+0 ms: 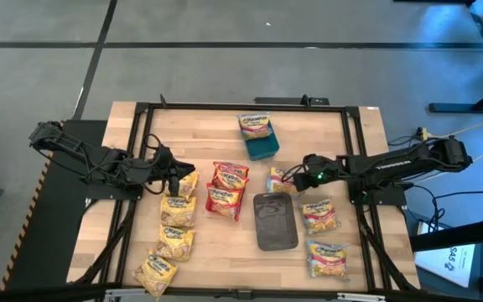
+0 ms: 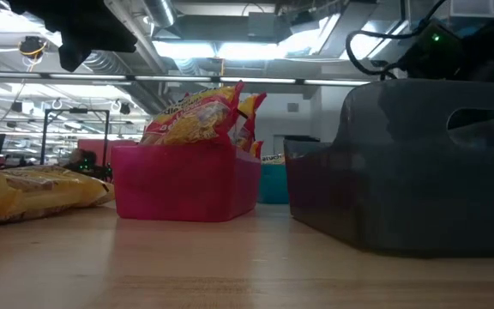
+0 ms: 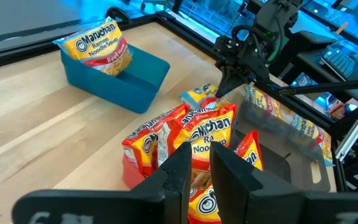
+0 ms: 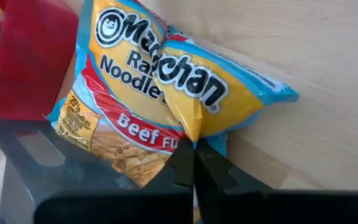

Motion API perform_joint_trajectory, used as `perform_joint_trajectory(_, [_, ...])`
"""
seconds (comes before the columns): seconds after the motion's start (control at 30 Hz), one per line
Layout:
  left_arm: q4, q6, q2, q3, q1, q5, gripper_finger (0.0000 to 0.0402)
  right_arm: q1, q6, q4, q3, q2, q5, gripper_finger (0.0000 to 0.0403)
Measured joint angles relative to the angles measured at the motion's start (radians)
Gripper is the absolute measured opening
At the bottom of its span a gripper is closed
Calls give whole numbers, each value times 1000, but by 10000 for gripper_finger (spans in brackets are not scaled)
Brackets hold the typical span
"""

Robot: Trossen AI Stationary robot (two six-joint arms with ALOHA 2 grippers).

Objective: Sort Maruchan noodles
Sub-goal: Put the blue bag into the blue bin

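The Maruchan noodles lie partly sorted by kind. Red packets stand in a pink tray. One yellow packet leans in the teal tray. Several yellow packets lie flat at the near left, and two blue-edged yellow ones at the near right. A blue-edged yellow beef packet lies flat on the table between the pink tray and the grey tray. My right gripper is shut on it. My left gripper hovers left of the pink tray, fingers a narrow gap apart with nothing between them. My right gripper pinches a raised crease in the top face of the beef packet, near its middle, between its two fingertips. The fingers slant down at it from the table's right side. The packet still rests on the wood, its wrapper drawn up into a ridge at the fingers.
The grey tray stands just near-side of the held packet and the pink tray to its left, so the packet sits in a tight gap. Black frame rails run along the table's sides. Bare wood lies at the far left and centre.
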Motion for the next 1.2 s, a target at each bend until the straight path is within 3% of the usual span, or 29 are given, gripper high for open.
perform_joint_trajectory(0.43, [-6,30,0,0,0,0,53,0,-15,5,1,-128,46,2])
perform_joint_trajectory(0.67, [-6,30,0,0,0,0,53,0,-44,18,2,-260,148,1])
perform_joint_trajectory(0.8, [-6,29,0,0,0,0,53,0,-112,144,3,-294,243,0])
perform_joint_trajectory(1.03, [-4,30,0,0,0,0,53,-7,-340,155,134,-214,434,0])
perform_joint_trajectory(1.2, [-4,30,0,0,0,0,53,-88,-576,114,267,-61,473,0])
